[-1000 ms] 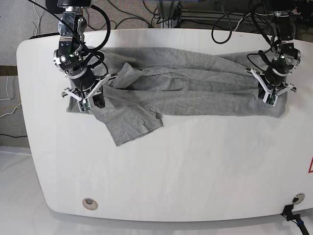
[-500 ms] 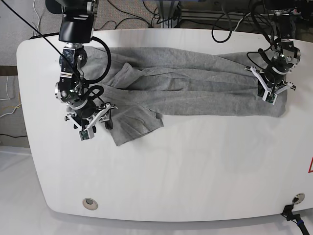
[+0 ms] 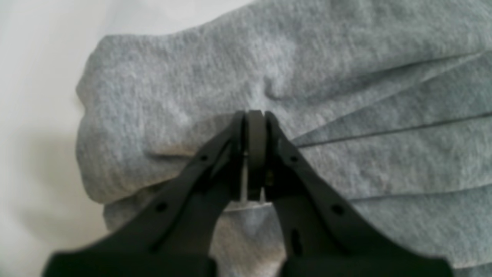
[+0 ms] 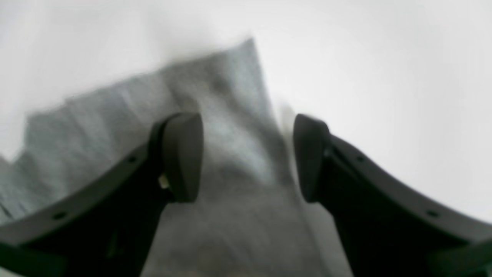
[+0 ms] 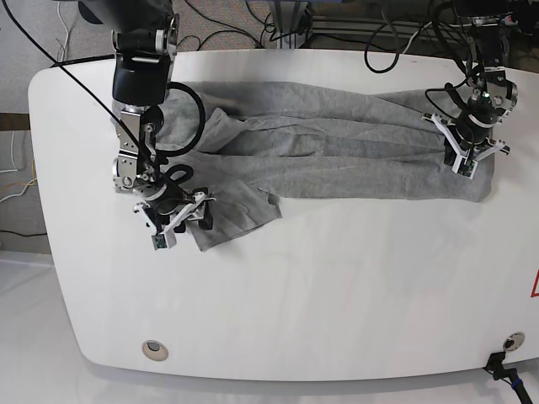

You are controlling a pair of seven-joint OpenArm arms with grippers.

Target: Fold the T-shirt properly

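The grey T-shirt (image 5: 337, 151) lies wrinkled in a long band across the back of the white table (image 5: 337, 286). One sleeve flap (image 5: 240, 215) sticks out toward the front on the left. My right gripper (image 5: 178, 225) hovers at that flap's left edge. In the right wrist view it (image 4: 246, 154) stands open, with a corner of the T-shirt (image 4: 230, 115) below the gap. My left gripper (image 5: 466, 167) sits at the shirt's right end. In the left wrist view it (image 3: 255, 115) is shut, and the T-shirt (image 3: 346, 77) puckers and creases around the tips.
Black cables (image 5: 236, 34) run along the floor behind the table's back edge. Two round fittings (image 5: 154, 349) (image 5: 512, 341) sit near the front edge. A red mark (image 5: 534, 286) shows at the right edge.
My right gripper opened, let go of the shirt's left edge, and moved toward the front over the sleeve flap. The left gripper stayed shut and shifted slightly toward the back.
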